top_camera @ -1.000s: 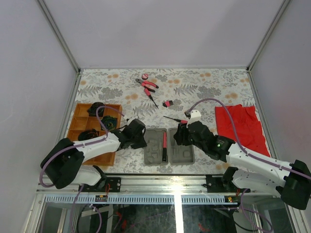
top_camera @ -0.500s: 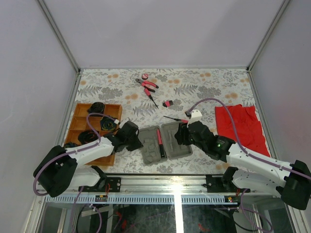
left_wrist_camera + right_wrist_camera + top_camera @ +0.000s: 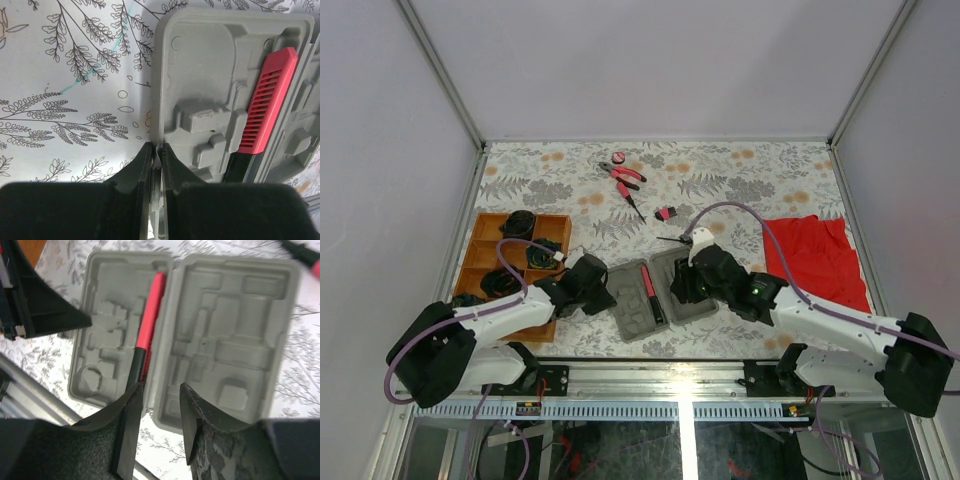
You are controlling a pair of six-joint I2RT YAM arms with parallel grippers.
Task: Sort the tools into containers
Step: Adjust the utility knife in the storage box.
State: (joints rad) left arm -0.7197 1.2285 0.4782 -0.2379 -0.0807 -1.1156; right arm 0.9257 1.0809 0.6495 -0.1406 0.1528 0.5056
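Note:
The grey case lies open and skewed near the front edge. A tool with a red and black handle lies in its left half. My left gripper is shut on the case's left rim; the case and the red tool show ahead. My right gripper is open well above the case's right half. Pliers, a pink disc, a short bit and a screwdriver lie farther back.
The wooden tray stands at the left, with dark items in several compartments. A red cloth lies at the right. The left gripper's black body shows in the right wrist view, close to the case's left side.
The case has slid left and turned anticlockwise with my left gripper holding its rim. My right gripper has moved left, over the case.

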